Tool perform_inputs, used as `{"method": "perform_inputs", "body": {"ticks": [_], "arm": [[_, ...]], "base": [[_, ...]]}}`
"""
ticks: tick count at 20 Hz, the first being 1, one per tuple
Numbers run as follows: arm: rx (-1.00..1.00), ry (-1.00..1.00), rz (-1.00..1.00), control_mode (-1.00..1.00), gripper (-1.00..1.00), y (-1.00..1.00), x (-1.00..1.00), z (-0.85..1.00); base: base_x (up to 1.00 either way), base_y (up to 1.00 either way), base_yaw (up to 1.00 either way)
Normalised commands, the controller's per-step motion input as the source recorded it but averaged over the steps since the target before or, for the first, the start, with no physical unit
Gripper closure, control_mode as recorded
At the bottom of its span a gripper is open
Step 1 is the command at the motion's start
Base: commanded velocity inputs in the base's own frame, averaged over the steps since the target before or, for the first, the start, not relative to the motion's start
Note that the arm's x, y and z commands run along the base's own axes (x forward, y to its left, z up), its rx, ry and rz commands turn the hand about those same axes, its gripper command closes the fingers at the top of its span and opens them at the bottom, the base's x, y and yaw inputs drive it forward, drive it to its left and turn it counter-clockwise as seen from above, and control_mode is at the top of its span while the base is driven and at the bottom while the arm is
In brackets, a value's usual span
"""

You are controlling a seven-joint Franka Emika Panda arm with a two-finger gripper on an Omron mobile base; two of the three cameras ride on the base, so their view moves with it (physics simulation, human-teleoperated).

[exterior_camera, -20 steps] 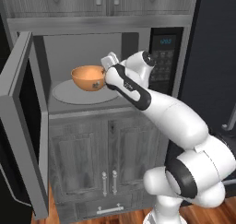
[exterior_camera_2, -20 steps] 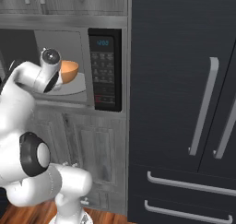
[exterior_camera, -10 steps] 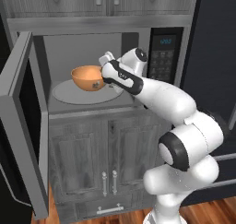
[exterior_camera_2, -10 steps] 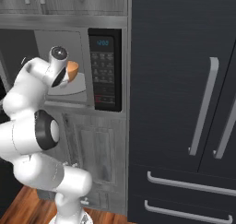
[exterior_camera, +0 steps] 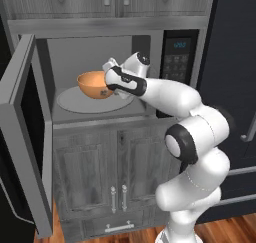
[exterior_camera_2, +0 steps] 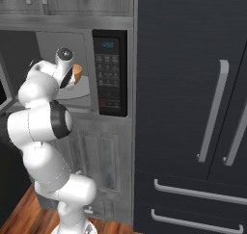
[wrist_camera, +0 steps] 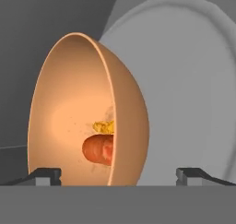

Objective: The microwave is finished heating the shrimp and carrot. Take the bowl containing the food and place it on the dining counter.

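fingers [wrist_camera: 46, 174] spread wide, straddling bowl [wrist_camera: 87, 112] rim; carrot [wrist_camera: 98, 149] inside; microwave [exterior_camera: 100, 62] door open

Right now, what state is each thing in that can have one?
microwave: door swung wide open, display lit
bowl: upright on the turntable plate, food inside
gripper: open, jaws either side of the bowl's rim
lower cabinets: shut
fridge: shut

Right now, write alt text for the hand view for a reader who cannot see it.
An orange-tan bowl, seen rolled sideways, sits between the open gripper fingertips, with an orange carrot piece and a small yellowish morsel inside. Behind it lies the pale grey round turntable plate against the dark grey microwave interior.
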Motion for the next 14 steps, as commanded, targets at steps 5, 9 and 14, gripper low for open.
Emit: {"method": "perform_inputs", "body": {"ticks": [5,9,14], "arm": [[-0.04,0.02,0.0,-1.0,-1.0,0.24,0.35,-0.17],[-0.05,0.04,-0.01,-1.0,-1.0,0.17,0.25,-0.32],[-0.06,0.05,0.0,-1.0,1.0,0.11,0.11,-0.39]], "base": [[0.0,0.0,0.0],[0.0,0.0,0.0],[0.0,0.0,0.0]]}}
